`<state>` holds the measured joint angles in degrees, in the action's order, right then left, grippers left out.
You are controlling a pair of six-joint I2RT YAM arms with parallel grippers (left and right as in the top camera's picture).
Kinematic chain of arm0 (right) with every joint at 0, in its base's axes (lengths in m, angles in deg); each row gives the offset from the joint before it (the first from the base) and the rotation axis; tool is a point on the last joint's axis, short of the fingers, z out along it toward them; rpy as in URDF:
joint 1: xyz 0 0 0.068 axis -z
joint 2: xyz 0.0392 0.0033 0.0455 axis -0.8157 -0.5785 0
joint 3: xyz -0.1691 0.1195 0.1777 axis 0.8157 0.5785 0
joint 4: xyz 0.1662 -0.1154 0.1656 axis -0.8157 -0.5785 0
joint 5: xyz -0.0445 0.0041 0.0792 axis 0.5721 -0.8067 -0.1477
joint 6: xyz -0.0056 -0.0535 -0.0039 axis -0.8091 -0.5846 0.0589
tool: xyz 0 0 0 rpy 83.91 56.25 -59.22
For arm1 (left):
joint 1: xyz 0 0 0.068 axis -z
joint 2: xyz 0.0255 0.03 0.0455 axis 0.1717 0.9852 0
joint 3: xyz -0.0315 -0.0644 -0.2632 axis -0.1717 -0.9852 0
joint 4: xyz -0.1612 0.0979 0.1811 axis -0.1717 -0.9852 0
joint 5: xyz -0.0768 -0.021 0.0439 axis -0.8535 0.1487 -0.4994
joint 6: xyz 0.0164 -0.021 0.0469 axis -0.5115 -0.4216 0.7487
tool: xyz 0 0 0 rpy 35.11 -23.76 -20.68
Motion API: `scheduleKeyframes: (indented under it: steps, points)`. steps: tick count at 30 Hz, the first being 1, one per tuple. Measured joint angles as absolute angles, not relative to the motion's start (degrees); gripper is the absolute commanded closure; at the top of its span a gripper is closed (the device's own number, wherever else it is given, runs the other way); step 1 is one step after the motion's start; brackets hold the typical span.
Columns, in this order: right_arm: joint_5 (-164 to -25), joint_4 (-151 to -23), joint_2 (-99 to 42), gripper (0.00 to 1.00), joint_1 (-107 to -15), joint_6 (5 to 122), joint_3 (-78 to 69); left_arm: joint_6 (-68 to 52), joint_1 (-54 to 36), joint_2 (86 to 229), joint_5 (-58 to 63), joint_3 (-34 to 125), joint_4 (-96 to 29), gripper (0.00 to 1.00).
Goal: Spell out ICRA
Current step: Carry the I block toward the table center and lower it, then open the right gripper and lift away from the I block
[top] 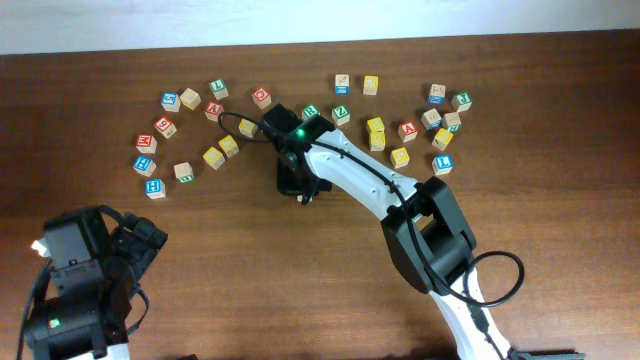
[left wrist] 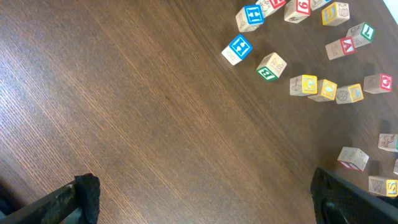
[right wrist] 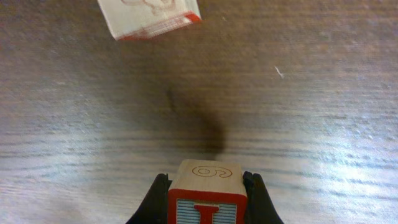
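Pinching a small wooden I cube by two flat opposite sides, the right gripper holds it above the table. It looks light, rigid and smooth. The left gripper gapes empty.

I cube in right end effector
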<state>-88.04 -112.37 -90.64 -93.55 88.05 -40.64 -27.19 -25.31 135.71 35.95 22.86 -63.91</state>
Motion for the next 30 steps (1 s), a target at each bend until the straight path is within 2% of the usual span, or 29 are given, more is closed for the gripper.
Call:
scheduleKeyframes:
  steps: [4,5,6,8,18,23,25,26,27,28,30]
  points:
    - [-86.99,-110.71,-90.64,0.89,-93.55,88.40,-40.60,-27.19,-25.31,135.71,35.95,22.86,-63.91,0.01]
    - [-86.97,-110.68,-90.64,0.85,-93.55,88.43,-40.60,-27.19,-25.31,135.71,35.95,22.86,-63.94,0.01]
    - [-86.81,-110.66,-90.64,0.76,-93.55,88.43,-40.60,-27.19,-25.31,135.71,35.95,22.86,-63.91,0.01]
    - [-86.75,-110.73,-90.64,0.71,-93.55,88.67,-40.60,-27.19,-25.31,135.71,35.95,22.86,-63.91,0.01]
    - [-86.84,-111.08,-90.64,0.69,-93.55,88.43,-40.60,-27.19,-25.31,135.71,35.95,22.86,-63.91,0.01]
    - [-87.67,-119.21,-90.61,0.67,-92.04,87.97,-45.12,-27.19,-25.31,135.71,35.95,22.86,-63.96,0.01]
    - [-87.71,-122.73,-89.87,0.60,-90.64,85.98,-50.10,-27.19,-25.31,135.71,35.95,22.86,-63.94,0.01]
    - [-87.71,-124.28,-89.24,0.49,-90.12,84.91,-52.27,-27.21,-25.31,135.71,35.95,22.86,-63.94,0.01]
    - [-87.67,-125.76,-88.06,0.25,-89.66,83.25,-54.54,-27.19,-25.31,135.71,35.95,22.86,-63.94,0.01]
    - [-87.67,-127.19,-86.40,0.15,-89.16,82.31,-56.79,-27.19,-25.31,135.71,35.95,22.86,-63.94,0.01]
    - [-87.69,-130.75,-85.17,0.09,-88.57,81.06,-60.05,-27.19,-25.31,135.71,35.95,22.86,-63.94,0.01]
